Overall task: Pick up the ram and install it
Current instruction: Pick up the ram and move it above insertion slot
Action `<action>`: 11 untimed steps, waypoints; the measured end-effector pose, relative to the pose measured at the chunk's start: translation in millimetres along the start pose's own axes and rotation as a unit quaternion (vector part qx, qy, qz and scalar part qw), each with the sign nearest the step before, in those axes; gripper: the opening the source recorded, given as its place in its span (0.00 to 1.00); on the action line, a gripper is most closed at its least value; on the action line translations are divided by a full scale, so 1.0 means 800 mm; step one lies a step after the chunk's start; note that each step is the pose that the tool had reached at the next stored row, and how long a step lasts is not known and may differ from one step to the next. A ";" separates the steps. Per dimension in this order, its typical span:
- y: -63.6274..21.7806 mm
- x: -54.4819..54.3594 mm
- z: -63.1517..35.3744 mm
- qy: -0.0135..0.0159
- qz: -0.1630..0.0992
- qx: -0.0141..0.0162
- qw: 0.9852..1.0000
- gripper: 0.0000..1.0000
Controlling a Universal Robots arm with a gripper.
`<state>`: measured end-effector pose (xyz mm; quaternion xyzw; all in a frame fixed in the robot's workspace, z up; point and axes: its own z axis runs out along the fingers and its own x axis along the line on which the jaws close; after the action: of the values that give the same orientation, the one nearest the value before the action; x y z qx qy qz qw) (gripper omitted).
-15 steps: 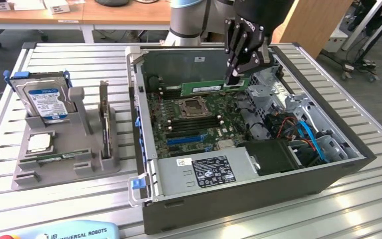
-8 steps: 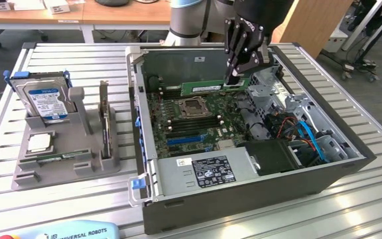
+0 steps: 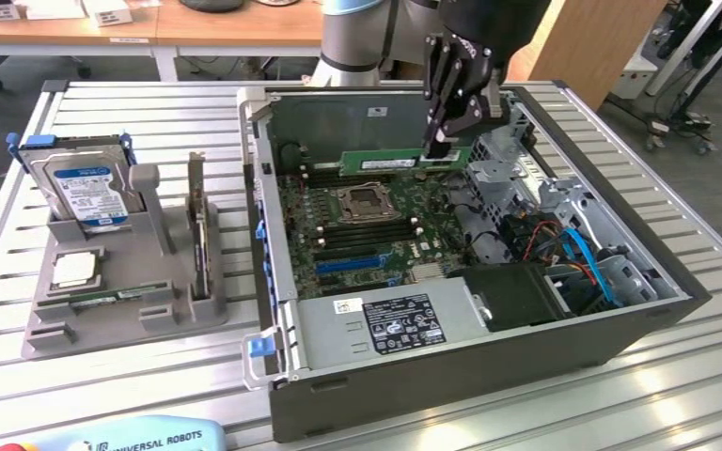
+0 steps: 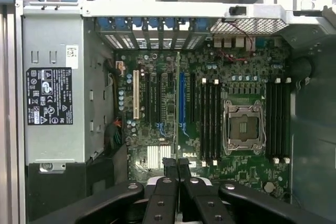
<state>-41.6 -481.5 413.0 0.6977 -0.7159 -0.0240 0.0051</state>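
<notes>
**The ram** (image 3: 386, 162) – a narrow green stick held level and on edge, above the open computer case (image 3: 462, 376). It hangs over the middle of the motherboard (image 3: 336, 240), well away from the case's back wall and on the near side of the CPU socket (image 3: 364, 202). Its lower edge does not touch a slot.

**The gripper** (image 3: 440, 148) comes down from above and is clamped on the ram near the end toward the exterior view's right. In the wrist view its black fingers (image 4: 167, 184) are drawn close together over the board.

**Case contents** – the motherboard lies flat on the floor of the case. Empty black memory slots (image 3: 380, 230) run beside the socket on its near side. A grey power supply (image 3: 336, 334) with a black label fills the near corner. Blue cables (image 3: 583, 256) run through the bay toward the exterior view's right.

**The grey holder** (image 3: 123, 324) stands beside the case, at the exterior view's left, on the slatted metal table (image 3: 86, 385).
- A hard drive (image 3: 86, 193) with a blue label stands upright at the holder's far end.
- An expansion card (image 3: 196, 216) stands on edge in a slot nearest the case.
- A square processor chip (image 3: 75, 270) lies flat in a recess.
</notes>
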 end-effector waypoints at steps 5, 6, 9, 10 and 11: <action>0.000 -0.010 0.002 0.000 0.002 0.000 1.000 0.11; 0.000 -0.012 0.003 0.000 0.003 0.000 1.000 0.11; 0.000 -0.019 0.004 0.000 0.004 0.000 1.000 0.11; 0.000 -0.021 0.005 0.000 0.005 0.000 1.000 0.11; 0.000 -0.024 0.005 0.000 0.005 0.000 1.000 0.11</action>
<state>-41.6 -462.4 409.3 0.6941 -0.7194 -0.0240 0.0049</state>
